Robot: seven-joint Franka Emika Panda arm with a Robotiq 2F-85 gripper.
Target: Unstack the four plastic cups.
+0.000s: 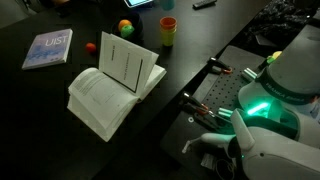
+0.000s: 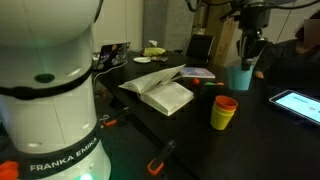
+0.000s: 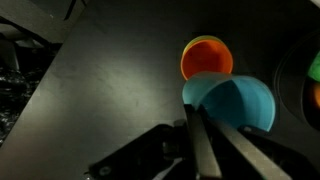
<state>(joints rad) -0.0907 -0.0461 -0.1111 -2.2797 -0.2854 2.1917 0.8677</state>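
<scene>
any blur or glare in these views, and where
Wrist view: the gripper is a dark, soft blur up close, the teal cup sharper. In an exterior view the robot base glows green and blooms; the open book is bright on a dark table.

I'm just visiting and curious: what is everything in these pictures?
Blue cup: one, teal, alone beside the tablet, under the gripper.
Cup stack: one, orange cup nested in yellow, near the open book; number of yellow cups unclear.
Open book: one, white pages, mid-table.
Closed book: one, pale blue, beyond the open book.
Balls: a few, red, orange and green, near the cup stack.
Tablet: one, lit screen, table edge.
Clamps: a few, orange grips, beside the robot base.
Table: one, black.
Robot base: one, white, green light.
Gripper: one, dark, at the blue cup's rim.
</scene>
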